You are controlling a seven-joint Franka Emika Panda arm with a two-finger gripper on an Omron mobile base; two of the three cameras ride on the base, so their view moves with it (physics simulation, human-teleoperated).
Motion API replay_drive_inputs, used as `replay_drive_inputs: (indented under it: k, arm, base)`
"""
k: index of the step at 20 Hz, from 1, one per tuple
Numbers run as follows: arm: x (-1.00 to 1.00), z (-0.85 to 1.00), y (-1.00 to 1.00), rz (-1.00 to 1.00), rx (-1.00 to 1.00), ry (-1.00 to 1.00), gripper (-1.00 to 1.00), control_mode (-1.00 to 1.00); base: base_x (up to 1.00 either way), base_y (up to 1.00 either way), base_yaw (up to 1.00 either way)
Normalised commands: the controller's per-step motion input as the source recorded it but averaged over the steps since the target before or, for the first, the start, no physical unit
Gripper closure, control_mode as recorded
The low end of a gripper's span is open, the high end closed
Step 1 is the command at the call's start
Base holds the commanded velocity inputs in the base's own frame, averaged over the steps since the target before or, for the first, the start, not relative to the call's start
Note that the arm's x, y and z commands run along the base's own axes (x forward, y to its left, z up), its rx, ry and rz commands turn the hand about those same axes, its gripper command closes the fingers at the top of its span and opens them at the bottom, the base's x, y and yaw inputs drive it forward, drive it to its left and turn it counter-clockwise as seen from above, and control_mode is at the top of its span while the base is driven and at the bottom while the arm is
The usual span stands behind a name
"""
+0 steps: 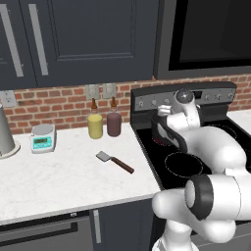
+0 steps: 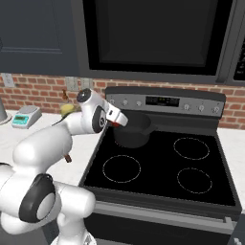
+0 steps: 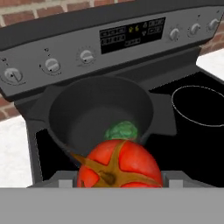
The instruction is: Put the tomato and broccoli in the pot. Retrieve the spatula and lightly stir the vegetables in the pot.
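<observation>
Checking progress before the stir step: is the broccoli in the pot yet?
In. The hand view shows the broccoli lying inside the pot.

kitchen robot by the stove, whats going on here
The white arm's end effector holds the tomato at the rim of the dark pot on the stove's back left burner. The broccoli already lies inside the pot. The spatula lies untouched on the white counter left of the stove, so dropping the tomato in and stirring remain.
</observation>
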Motion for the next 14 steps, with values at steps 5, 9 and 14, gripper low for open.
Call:
replay_drive_inputs:
  k: [5, 9, 14]
  arm:
    - [0.55, -0.11, -0.28, 0.00, 0.00, 0.00, 1.00, -1.00]
    - [0.47, -0.32, -0.23, 0.00, 0.00, 0.00, 1.00, -1.00]
    - [0.44, -0.39, -0.17, 0.00, 0.00, 0.00, 1.00, -1.00]
  base:
    - [0.00, 0.00, 0.00]
    - [0.00, 0.00, 0.00]
    - [0.00, 0.00, 0.00]
